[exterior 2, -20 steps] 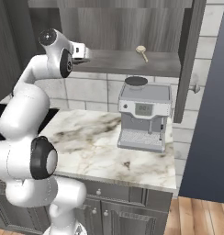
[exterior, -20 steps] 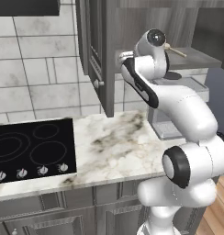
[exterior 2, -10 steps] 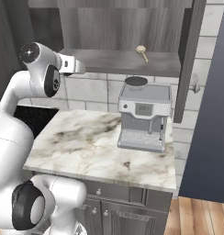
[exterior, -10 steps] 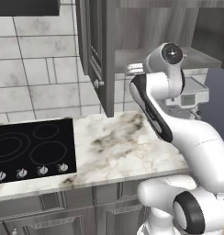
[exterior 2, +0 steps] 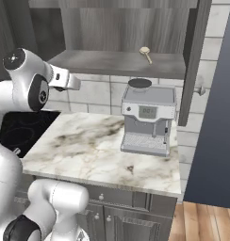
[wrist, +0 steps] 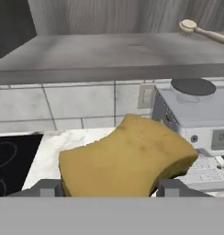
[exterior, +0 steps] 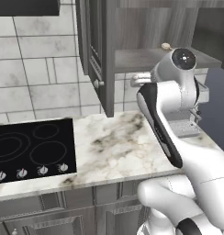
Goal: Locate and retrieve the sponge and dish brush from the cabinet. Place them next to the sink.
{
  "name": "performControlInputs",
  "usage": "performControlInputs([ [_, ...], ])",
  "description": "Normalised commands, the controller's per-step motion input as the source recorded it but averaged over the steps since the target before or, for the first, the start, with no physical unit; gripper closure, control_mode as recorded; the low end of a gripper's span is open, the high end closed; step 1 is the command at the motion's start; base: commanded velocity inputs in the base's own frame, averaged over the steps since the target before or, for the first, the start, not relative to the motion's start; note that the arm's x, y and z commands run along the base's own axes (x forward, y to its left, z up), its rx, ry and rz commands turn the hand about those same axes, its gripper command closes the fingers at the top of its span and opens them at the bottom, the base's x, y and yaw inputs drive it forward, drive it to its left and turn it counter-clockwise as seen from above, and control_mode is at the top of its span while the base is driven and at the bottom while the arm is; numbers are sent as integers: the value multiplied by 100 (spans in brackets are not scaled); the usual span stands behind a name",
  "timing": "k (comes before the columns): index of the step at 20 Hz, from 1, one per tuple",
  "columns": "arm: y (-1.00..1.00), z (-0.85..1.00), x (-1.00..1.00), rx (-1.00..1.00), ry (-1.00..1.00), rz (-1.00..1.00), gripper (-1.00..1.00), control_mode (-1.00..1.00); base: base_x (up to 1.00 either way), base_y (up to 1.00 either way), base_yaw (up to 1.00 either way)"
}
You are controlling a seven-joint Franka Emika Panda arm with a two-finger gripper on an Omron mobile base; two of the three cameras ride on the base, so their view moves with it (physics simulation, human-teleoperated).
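The yellow-brown sponge (wrist: 127, 156) sits between my two fingertips in the hand view, so my gripper (wrist: 109, 189) is shut on it. I hold it in the air in front of and below the open dark grey cabinet (exterior 2: 117, 63). From the right base view my gripper (exterior 2: 75, 84) is to the left of the shelf's front edge. The dish brush (wrist: 198, 30) lies on the shelf, its round head (exterior 2: 144, 50) facing the back and its pale handle pointing forward. It also shows behind my arm (exterior: 166, 46). The sink is out of view.
A grey coffee machine (exterior 2: 147, 121) stands on the marble counter (exterior 2: 88, 150) under the shelf. The black cooktop (exterior: 31, 149) lies to the left. One open cabinet door (exterior: 99, 50) juts out on the left and another (exterior 2: 191, 61) on the right.
My arm has swung back and left, away from the shelf, carrying the sponge with it. The dish brush has stayed where it was on the shelf.
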Motion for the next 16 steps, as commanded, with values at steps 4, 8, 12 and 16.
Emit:
performControlInputs([
  [4, 0, -19, -66, 3, 16, -5, 100, -100, 0, 0, 0],
  [8, 0, -22, -78, 2, 9, -5, 100, -100, 0, 0, 0],
  [12, 0, -35, -84, 0, 0, -5, 100, -100, 0, 0, 0],
  [16, 0, -44, -60, 0, -1, -2, 100, -100, 0, 0, 0],
])
